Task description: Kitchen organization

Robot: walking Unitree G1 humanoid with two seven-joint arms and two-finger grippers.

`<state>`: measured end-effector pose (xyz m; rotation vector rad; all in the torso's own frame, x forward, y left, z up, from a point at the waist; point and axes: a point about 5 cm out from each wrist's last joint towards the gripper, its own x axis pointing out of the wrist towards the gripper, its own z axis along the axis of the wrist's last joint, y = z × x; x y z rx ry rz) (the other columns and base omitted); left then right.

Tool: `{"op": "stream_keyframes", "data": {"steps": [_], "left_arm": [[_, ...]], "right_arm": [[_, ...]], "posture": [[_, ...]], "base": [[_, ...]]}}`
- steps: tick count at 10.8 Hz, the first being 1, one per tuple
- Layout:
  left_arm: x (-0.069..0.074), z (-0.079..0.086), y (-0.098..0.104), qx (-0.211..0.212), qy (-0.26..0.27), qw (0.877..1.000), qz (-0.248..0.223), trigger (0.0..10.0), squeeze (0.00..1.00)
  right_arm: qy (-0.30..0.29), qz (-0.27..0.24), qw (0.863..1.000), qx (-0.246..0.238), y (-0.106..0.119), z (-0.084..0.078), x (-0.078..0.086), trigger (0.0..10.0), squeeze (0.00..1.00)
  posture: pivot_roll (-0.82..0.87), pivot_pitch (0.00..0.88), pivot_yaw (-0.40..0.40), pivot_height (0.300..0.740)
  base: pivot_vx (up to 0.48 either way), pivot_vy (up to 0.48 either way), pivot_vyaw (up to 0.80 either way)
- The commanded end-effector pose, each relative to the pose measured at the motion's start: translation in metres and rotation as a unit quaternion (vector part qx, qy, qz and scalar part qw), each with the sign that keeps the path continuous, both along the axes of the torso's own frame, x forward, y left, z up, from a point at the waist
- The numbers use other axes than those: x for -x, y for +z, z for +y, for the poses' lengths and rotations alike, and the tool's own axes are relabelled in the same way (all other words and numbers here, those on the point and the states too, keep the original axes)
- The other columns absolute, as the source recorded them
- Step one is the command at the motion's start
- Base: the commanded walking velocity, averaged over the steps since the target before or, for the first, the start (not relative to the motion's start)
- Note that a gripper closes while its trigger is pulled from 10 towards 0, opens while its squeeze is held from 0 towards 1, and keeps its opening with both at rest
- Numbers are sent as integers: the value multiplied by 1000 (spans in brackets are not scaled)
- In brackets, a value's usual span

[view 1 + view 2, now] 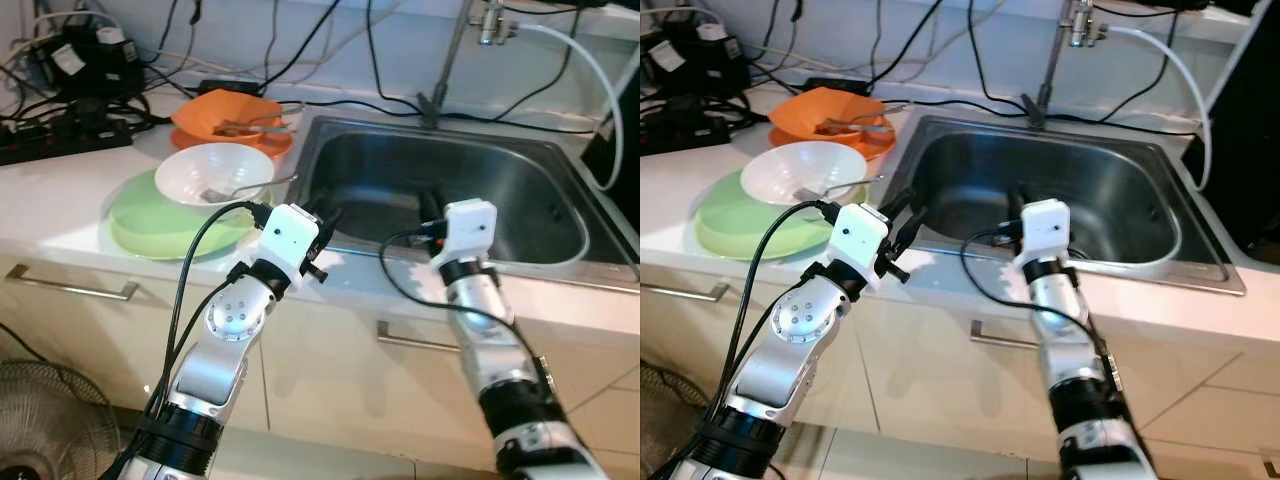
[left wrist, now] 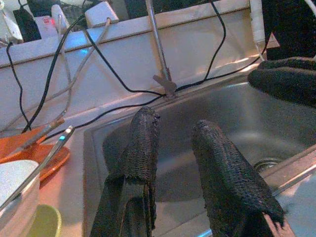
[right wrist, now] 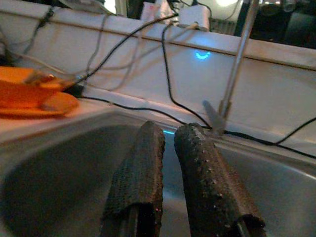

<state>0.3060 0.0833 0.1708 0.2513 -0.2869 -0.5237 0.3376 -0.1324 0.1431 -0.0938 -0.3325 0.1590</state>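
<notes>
The left hand [image 2: 170, 163] hangs over the front left corner of the steel sink [image 1: 520, 200], its 2 black fingers [image 2: 140, 148] spread with a clear gap between them, holding nothing. It points across the basin toward the back wall and the faucet [image 1: 450, 60]. The right hand [image 3: 170, 168] reaches over the sink's front rim near the middle, its 2 fingers [image 3: 197, 173] close together with only a narrow slit between them, also holding nothing; the tips do not touch the basin.

The dishes stand on the white bench [image 1: 60, 210] to the left of the sink, well apart from the right hand and near the left one. A white bowl [image 1: 205, 165] sits on a green plate [image 1: 135, 220], close to the sink's left edge. A metal utensil [image 1: 255, 185] lies in the bowl, its handle running out over the rim toward the sink, so its long axis goes roughly left to right. Behind these, an orange bowl [image 1: 205, 108] rests on an orange plate [image 1: 195, 140], with another utensil [image 1: 255, 125] laid across it, its handle also pointing toward the sink. Black cables [image 1: 330, 100] trail along the back of the bench, and a power strip [image 1: 60, 140] lies at the far left.
</notes>
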Motion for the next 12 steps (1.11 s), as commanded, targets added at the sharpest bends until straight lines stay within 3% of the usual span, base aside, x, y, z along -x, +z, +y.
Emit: {"op": "stream_keyframes", "data": {"steps": [1, 4, 7, 12], "left_arm": [[1, 0, -1, -7, 3, 1000, -4, 10000, 0], [-5, 6, 24, -86, 49, 990, -103, 10000, 0], [-2, 6, 29, -118, 58, 981, -142, 10000, 0], [-13, 10, 25, -153, 84, 975, -137, 10000, 0]], "right_arm": [[11, 2, 1000, -4, 1, 6, 2, 10000, 0], [37, 30, 999, -24, -2, 40, 0, 10000, 0], [38, 39, 998, -30, -6, 42, 3, 10000, 0], [30, 49, 998, -27, -7, 40, 1, 10000, 0]], "posture": [[187, 0, -39, 740], [211, 0, -53, 740], [210, 0, -56, 740], [212, 4, -54, 740]], "base": [[0, 0, 0], [0, 0, 0], [0, 0, 0], [0, 0, 0]]}}
